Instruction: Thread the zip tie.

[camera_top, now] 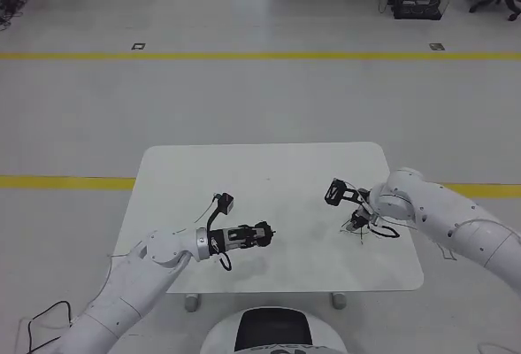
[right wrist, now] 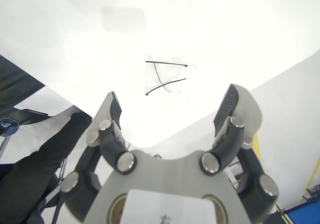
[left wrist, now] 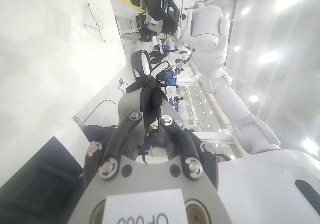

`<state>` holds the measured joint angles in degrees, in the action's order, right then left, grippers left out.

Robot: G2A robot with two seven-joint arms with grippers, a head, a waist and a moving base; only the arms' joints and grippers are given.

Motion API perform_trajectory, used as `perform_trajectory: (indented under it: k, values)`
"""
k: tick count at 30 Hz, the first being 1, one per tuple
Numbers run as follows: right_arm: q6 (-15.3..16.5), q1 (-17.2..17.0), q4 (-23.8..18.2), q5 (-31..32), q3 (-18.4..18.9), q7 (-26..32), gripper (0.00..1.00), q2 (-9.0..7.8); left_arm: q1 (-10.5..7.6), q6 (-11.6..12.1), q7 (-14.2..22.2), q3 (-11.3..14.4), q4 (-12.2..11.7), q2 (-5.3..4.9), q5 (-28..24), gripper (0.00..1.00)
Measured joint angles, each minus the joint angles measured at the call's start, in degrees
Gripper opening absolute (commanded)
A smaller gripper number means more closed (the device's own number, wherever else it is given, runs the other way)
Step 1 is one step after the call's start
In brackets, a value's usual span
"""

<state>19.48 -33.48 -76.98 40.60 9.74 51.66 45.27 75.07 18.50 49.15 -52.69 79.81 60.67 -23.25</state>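
Robotics lab: floor tape [camera_top: 242,56], other robots [left wrist: 180,54]

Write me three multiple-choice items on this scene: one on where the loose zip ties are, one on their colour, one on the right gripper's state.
1. The loose zip ties lie:
A) in a bin
B) on the table ahead of the right gripper
C) on a hook

2. Their colour is:
A) white
B) red
C) black

3. The right gripper is:
A) shut on a tie
B) open and empty
C) shut and empty

Answers:
1 B, they rest flat on the white tabletop beyond the fingers.
2 C, they show as dark black strands.
3 B, the fingers stand wide apart with nothing between them.
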Motion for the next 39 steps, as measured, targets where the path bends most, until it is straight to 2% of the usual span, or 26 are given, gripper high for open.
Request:
perform_trajectory:
  k: [6,7,8,9,10,17,25,39]
  values:
    - [0.0,-1.3,2.3,-0.3,1.1,-3.6,1.00,-0.47,0.00,0.0,0.0,0.0,0.0,0.00,0.0,0.00]
    - [0.0,-1.3,2.3,0.0,1.2,-3.7,0.92,-0.64,0.00,0.0,0.0,0.0,0.0,0.00,0.0,0.00]
    - [0.0,-1.3,2.3,0.3,1.1,-3.6,0.66,-0.74,0.00,0.0,0.0,0.0,0.0,0.00,0.0,0.00]
    - [0.0,-1.3,2.3,0.7,1.1,-3.6,0.51,-0.85,0.00,0.0,0.0,0.0,0.0,0.00,0.0,0.00]
    - [0.0,-1.3,2.3,1.1,0.9,-3.7,0.48,-0.96,0.00,0.0,0.0,0.0,0.0,0.00,0.0,0.00]
    - [0.0,-1.8,3.4,2.1,0.0,-5.6,0.40,-0.94,0.00,0.0,0.0,0.0,0.0,0.00,0.0,0.00]
    - [0.0,-3.6,5.3,2.4,0.0,-6.8,0.32,0.32,0.00,0.0,0.0,0.0,0.0,0.00,0.0,0.00]
    - [0.0,-5.7,9.0,2.5,0.0,-5.1,0.31,3.35,0.00,0.0,0.0,0.0,0.0,0.00,0.0,0.00]
